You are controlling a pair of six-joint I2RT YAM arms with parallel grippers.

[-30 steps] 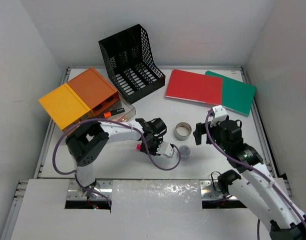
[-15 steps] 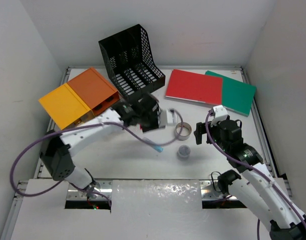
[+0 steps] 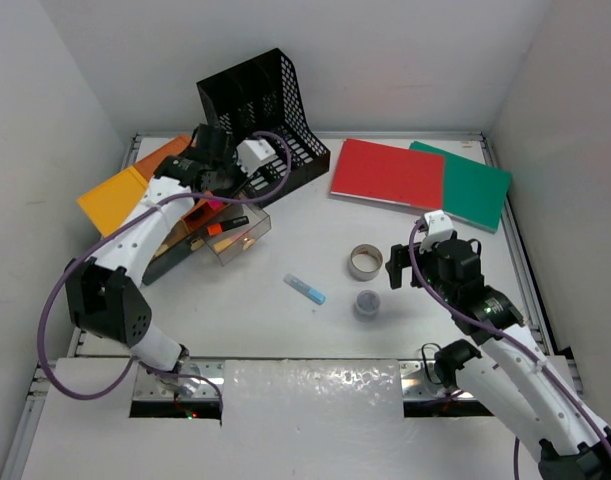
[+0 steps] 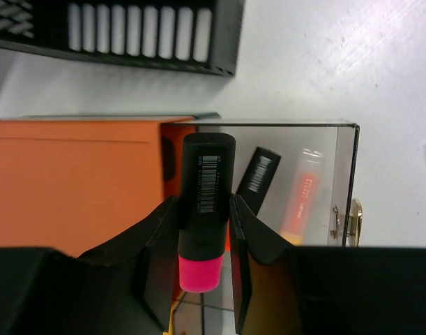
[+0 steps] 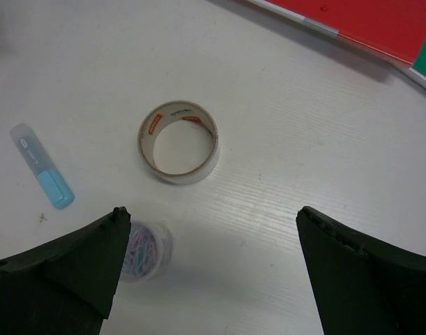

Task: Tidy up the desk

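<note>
The white desk (image 3: 285,330) holds an orange-yellow box (image 3: 135,195) with a clear drawer (image 3: 237,238) pulled out. My left gripper (image 3: 215,195) is shut on a black highlighter with a pink end (image 4: 207,188) and holds it over the drawer's inner end, beside the box (image 4: 73,181). An orange marker (image 4: 303,195) and a black marker (image 4: 258,171) lie in the drawer (image 4: 341,174). My right gripper (image 3: 406,268) is open and empty above the desk (image 5: 303,139), near a tape roll (image 5: 178,142) and a small jar of paper clips (image 5: 144,250).
A black mesh file rack (image 3: 265,120) stands at the back, just behind my left gripper. A red folder (image 3: 388,172) and a green folder (image 3: 477,185) lie at the back right. A light blue tube (image 3: 305,289) lies mid-desk, left of the tape roll (image 3: 365,261) and the jar (image 3: 366,303).
My left arm has swung from the desk's middle to the back left, carrying the pink highlighter over the drawer. The blue tube now shows on the desk. The right arm has not moved.
</note>
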